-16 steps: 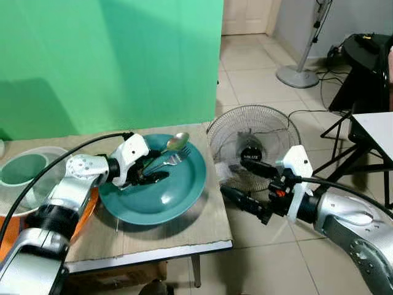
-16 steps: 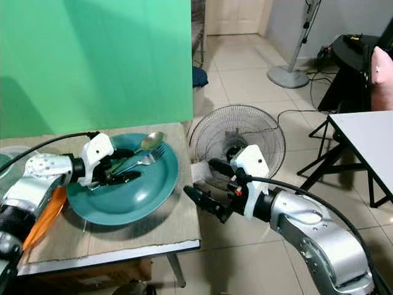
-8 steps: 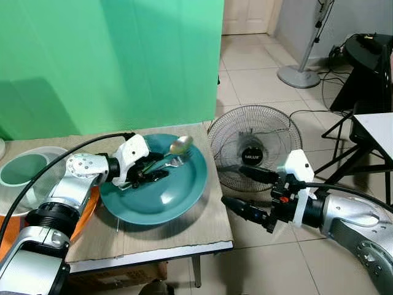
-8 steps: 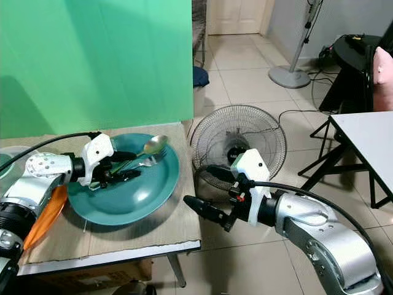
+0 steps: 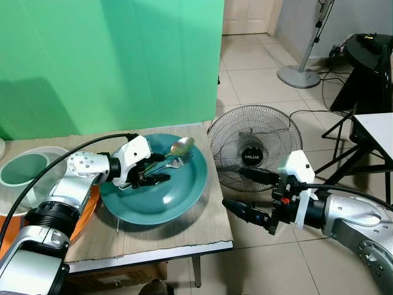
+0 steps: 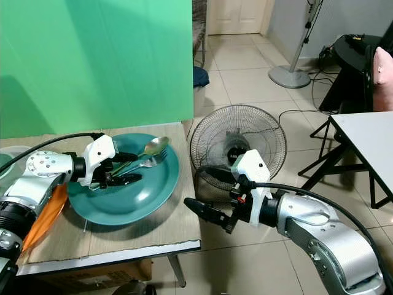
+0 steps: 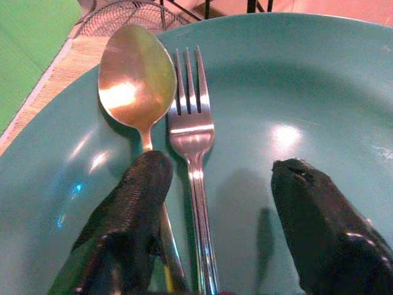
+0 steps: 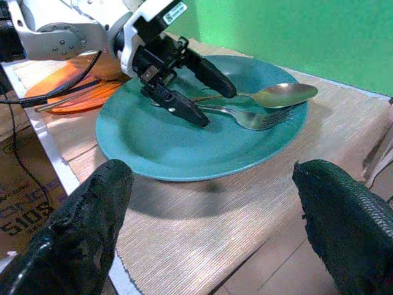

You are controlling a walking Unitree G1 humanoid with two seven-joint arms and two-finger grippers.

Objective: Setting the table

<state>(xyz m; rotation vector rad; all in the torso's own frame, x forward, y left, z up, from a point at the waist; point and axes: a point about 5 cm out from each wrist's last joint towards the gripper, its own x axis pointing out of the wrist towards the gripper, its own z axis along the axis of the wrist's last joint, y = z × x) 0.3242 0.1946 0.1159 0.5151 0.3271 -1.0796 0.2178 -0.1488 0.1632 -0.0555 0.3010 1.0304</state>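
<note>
Early stage by the look of it: the spoon and fork lie side by side in the teal plate, not yet laid out beside it. The left gripper sits low over the plate's left half, fingers spread around both handles but not clearly clamped on either. The right gripper hangs off the plate's right, past the table edge, wide open and empty; a bowl left of the plate looks empty.
</note>
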